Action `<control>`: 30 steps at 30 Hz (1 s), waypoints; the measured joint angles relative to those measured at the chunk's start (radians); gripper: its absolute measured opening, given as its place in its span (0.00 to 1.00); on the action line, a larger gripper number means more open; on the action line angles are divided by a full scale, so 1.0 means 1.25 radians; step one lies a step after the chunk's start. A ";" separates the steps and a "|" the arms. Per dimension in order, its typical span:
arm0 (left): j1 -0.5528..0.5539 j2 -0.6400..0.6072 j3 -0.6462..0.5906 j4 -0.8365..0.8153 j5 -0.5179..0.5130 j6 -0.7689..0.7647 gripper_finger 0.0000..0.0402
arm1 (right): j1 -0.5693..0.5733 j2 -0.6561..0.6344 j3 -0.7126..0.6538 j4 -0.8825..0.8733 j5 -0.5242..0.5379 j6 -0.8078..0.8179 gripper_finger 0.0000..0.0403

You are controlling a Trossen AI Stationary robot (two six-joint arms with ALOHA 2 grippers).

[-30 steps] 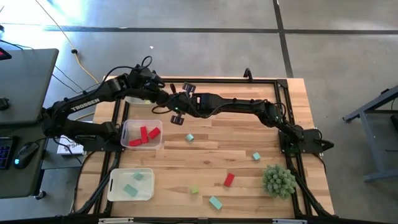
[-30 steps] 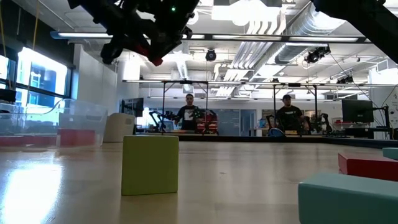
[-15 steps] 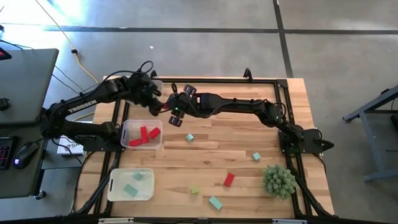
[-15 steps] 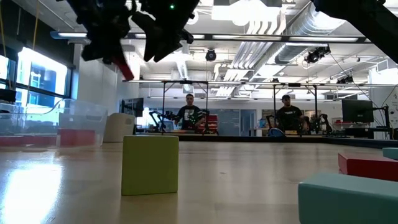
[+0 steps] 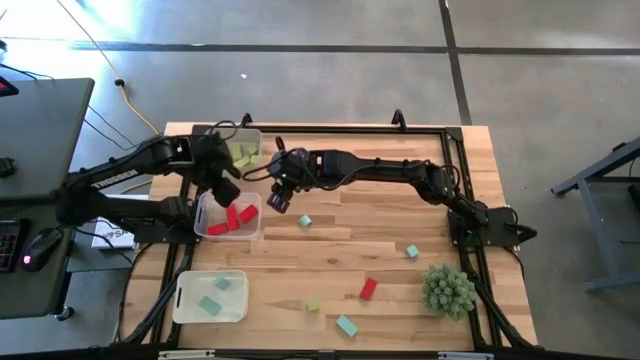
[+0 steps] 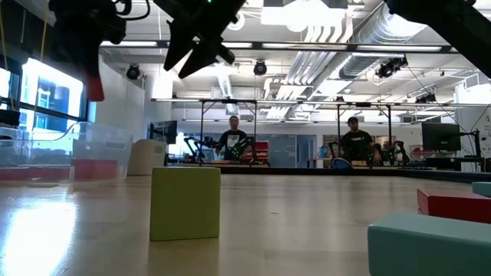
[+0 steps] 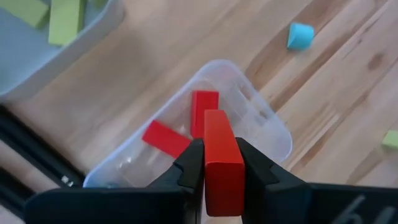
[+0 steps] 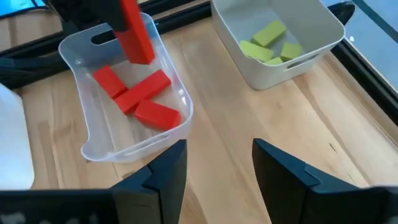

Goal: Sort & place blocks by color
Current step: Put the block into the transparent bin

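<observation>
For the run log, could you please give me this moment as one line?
left gripper: shut on red block, above red bin | right gripper: open, empty, beside it

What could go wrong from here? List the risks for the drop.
1. The left gripper holds a red block above the bin of red blocks; released off-centre, it may hit the rim and bounce out.
2. The right gripper, jaws open and empty, hangs close beside that bin; the arms could collide.
</observation>
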 joint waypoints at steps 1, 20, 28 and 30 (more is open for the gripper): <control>-0.008 0.000 0.000 -0.006 -0.001 -0.005 0.10 | -0.001 0.000 0.000 0.000 -0.008 -0.002 0.42; -0.118 0.100 -0.150 0.092 0.054 -0.001 0.11 | 0.011 0.000 0.000 -0.080 -0.086 0.040 0.42; -0.123 0.134 -0.154 0.127 0.029 -0.001 0.16 | 0.011 0.000 0.000 -0.087 -0.131 -0.022 0.46; -0.123 0.141 -0.154 0.135 0.027 0.003 0.19 | 0.011 0.000 0.000 -0.100 -0.142 -0.050 0.49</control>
